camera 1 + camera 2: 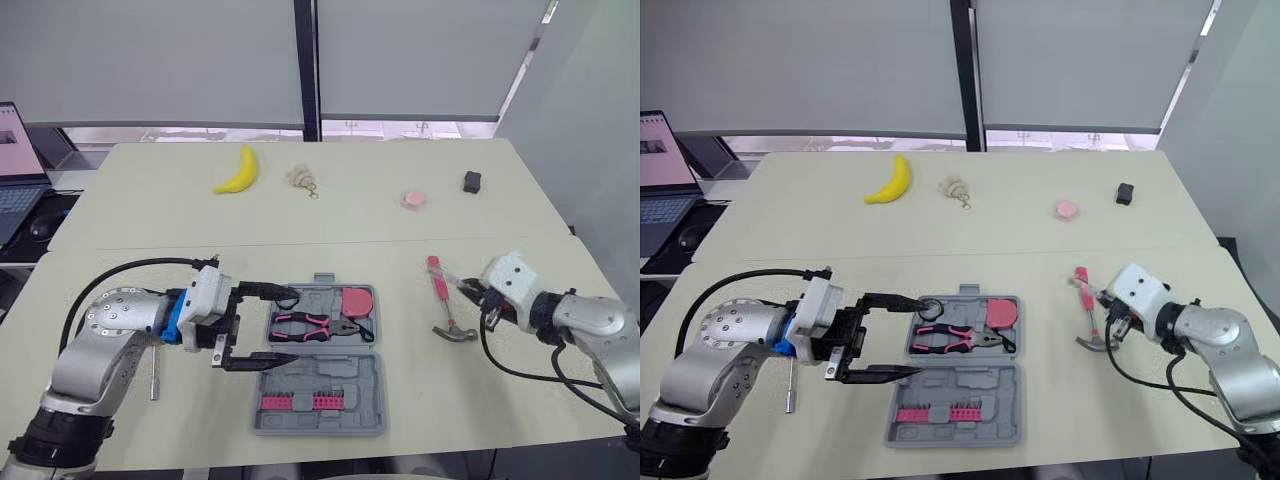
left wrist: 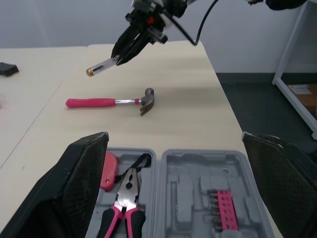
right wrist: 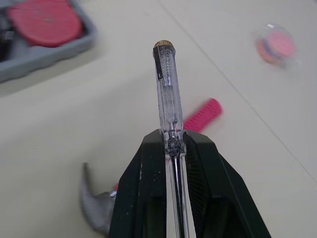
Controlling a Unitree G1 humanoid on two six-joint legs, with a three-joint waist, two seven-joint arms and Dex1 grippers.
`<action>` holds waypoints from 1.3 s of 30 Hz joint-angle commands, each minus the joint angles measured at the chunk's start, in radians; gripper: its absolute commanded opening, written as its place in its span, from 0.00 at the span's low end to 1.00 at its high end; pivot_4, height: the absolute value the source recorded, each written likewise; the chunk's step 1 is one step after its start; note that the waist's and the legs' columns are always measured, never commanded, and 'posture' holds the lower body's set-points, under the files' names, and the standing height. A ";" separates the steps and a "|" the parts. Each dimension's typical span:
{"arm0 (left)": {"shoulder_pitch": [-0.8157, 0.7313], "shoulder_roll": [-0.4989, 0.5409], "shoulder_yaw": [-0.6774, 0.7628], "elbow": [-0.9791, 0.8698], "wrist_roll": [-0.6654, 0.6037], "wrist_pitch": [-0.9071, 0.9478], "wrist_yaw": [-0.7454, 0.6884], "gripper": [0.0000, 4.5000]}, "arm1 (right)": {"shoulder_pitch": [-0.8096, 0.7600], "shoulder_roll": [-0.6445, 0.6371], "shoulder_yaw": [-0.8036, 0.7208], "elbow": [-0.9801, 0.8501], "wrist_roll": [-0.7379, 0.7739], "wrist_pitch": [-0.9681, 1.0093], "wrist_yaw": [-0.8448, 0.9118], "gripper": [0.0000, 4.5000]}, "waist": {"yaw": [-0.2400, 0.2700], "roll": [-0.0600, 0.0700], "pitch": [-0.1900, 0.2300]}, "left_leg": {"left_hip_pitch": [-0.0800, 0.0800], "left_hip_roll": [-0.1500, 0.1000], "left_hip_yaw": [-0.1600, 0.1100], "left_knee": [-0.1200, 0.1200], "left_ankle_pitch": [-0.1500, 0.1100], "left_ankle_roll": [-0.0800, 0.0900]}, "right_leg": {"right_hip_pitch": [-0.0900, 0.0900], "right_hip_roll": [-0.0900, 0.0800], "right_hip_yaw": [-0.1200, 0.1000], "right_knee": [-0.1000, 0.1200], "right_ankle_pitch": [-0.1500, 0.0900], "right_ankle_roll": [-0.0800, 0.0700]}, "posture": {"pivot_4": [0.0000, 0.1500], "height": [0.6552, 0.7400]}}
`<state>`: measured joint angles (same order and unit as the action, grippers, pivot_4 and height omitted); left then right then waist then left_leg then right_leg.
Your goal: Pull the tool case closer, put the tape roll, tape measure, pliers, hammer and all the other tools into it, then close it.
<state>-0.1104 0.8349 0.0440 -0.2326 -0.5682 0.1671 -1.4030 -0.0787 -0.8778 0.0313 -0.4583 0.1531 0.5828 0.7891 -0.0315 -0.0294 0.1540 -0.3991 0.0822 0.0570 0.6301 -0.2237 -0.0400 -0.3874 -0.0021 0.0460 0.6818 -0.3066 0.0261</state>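
The grey tool case [image 1: 330,372] lies open at the front centre. It holds pink pliers [image 1: 318,326], a pink tape measure [image 1: 357,299] and a pink bit strip [image 1: 298,402]. My left gripper [image 1: 292,325] is open, its fingers straddling the case's left side with nothing between them. Right of the case lies the pink-handled hammer [image 1: 442,295]. Just above it my right gripper [image 3: 172,136] is shut on a clear-handled screwdriver [image 3: 166,79]. The pink tape roll [image 1: 414,198] sits far back on the table.
A small screwdriver [image 1: 153,375] lies by my left arm. At the back are a banana [image 1: 238,173], a keyring [image 1: 302,180] and a small black object [image 1: 472,181]. A laptop [image 1: 15,170] stands off the table's left edge.
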 commanded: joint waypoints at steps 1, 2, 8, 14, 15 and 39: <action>0.029 0.061 0.043 0.075 0.036 -0.055 -0.067 1.00 | -0.058 -0.027 0.074 -0.142 0.042 0.120 0.054 0.06 | -0.001 0.000 0.000 | 0.000 0.000 0.001 0.000 0.000 0.000 | 0.000 0.000 0.001 0.000 0.000 0.000 | 1.00 1.00; 0.039 0.080 0.047 0.102 0.053 -0.077 -0.086 1.00 | -0.079 -0.027 0.110 -0.171 0.042 0.147 0.062 0.06 | -0.002 0.000 0.000 | 0.000 0.000 0.001 0.000 0.000 0.000 | -0.001 -0.001 0.001 0.000 0.000 0.000 | 1.00 1.00; 0.100 0.145 0.065 0.181 0.109 -0.170 -0.148 1.00 | -0.213 0.057 0.327 -0.249 0.037 0.315 0.046 0.06 | 0.000 -0.001 0.000 | -0.001 0.001 0.001 0.000 0.000 0.000 | -0.002 -0.001 0.000 0.000 -0.001 -0.002 | 1.00 1.00; 0.152 0.171 0.082 0.161 0.127 -0.171 -0.136 1.00 | -0.377 0.244 0.584 -0.113 -0.043 0.359 0.005 0.06 | 0.001 -0.003 0.000 | -0.002 0.001 0.001 0.000 0.000 0.000 | -0.003 -0.001 -0.001 0.000 -0.001 -0.003 | 1.00 1.00; 0.158 0.174 0.083 0.153 0.127 -0.169 -0.134 1.00 | -0.401 0.270 0.614 -0.082 -0.054 0.355 0.003 0.06 | 0.001 -0.003 0.000 | -0.002 0.001 0.001 0.000 0.000 0.000 | -0.003 -0.001 -0.001 0.000 -0.002 -0.004 | 1.00 1.00; 0.317 0.206 0.150 0.065 0.132 -0.164 -0.104 1.00 | -0.485 0.543 0.784 0.205 -0.145 0.272 -0.022 0.06 | 0.001 -0.004 0.000 | -0.002 0.002 0.001 -0.001 0.000 0.000 | -0.004 -0.001 -0.003 0.001 -0.002 -0.005 | 1.00 1.00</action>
<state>0.2035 1.0295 0.1651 -0.1451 -0.4342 0.0104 -1.5127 -0.5547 -0.3414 0.8095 -0.2402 0.0170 0.8725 0.7626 -0.0306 -0.0332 0.1538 -0.4012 0.0843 0.0577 0.6296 -0.2238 -0.0399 -0.3910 -0.0026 0.0429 0.6832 -0.3089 0.0210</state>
